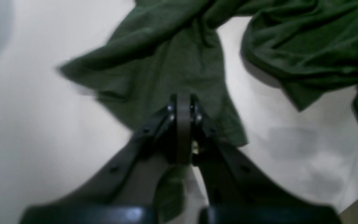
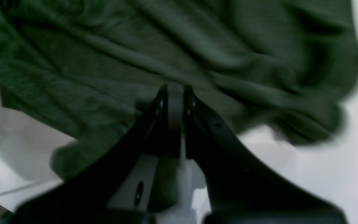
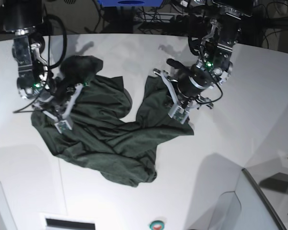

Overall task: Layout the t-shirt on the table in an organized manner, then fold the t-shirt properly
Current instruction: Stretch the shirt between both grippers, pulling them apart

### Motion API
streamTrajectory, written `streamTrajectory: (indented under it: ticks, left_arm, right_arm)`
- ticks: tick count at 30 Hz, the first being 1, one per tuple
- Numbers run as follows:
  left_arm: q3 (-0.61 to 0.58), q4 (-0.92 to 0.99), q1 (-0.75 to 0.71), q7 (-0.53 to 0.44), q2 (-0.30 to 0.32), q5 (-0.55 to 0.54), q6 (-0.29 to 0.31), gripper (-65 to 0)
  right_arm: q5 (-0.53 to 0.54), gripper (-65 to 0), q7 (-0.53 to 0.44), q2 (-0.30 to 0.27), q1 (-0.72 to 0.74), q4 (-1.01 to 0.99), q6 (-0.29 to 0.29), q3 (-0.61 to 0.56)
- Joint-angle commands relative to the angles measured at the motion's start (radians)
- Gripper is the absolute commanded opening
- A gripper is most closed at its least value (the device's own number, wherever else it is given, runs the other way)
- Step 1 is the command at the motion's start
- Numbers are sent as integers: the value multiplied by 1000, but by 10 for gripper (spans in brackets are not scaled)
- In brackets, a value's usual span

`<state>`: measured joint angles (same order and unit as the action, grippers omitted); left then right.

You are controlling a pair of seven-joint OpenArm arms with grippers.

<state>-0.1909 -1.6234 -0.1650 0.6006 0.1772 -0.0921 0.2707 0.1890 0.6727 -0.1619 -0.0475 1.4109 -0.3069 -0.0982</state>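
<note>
Looking down my left wrist first, I see my left gripper with its dark fingers pressed together on a fold of the dark green, thin-fabric t-shirt; a tongue of the same cloth hangs out behind the fingertips, between the two finger arms. The shirt spreads away from the pinch in a rumpled flap, and a second crumpled mass of it lies to the upper right, with bare smooth white table showing between the two parts and all around. The picture is soft with blur.

From my right wrist, my right gripper shows its black fingers closed against each other, and green cloth sits behind the tips between the finger arms, so I am pinching the shirt here too. The fabric fills most of this view in heavy creases, with the white tabletop visible low on the right and at the left edge.

In the base view, the t-shirt lies bunched and wrinkled on the white table, roughly in its middle, sagging in a wide curve between my two arms. My right gripper meets the cloth at this view's left, my left gripper at its right end. A curved far edge bounds the table, with dark equipment and cables beyond it.
</note>
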Motion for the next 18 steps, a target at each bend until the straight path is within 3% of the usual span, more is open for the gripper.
streamTrajectory:
  ticks: [1, 4, 10, 13, 18]
  left_arm:
    - [-2, 38, 8, -38, -2, 28, 2, -650]
    - [9, 177, 8, -106, -52, 142, 2, -650]
    - [52, 354, 8, -163, -58, 368, 2, -650]
    - [129, 375, 5, -164, -51, 395, 2, -650]
    - [172, 372, -6, -164, 34, 391, 3, -650]
  right_arm:
    - [0, -642, -29, 0, 21, -15, 1, -4]
    - [-1, -642, -57, 14, 30, -91, 1, -5]
    - [-1, -644, -58, -12, 22, -153, -2, 53]
    - [-1, -644, -60, -51, 21, -166, -2, 81]
    - [-1, -645, -60, -98, 21, -166, -2, 120]
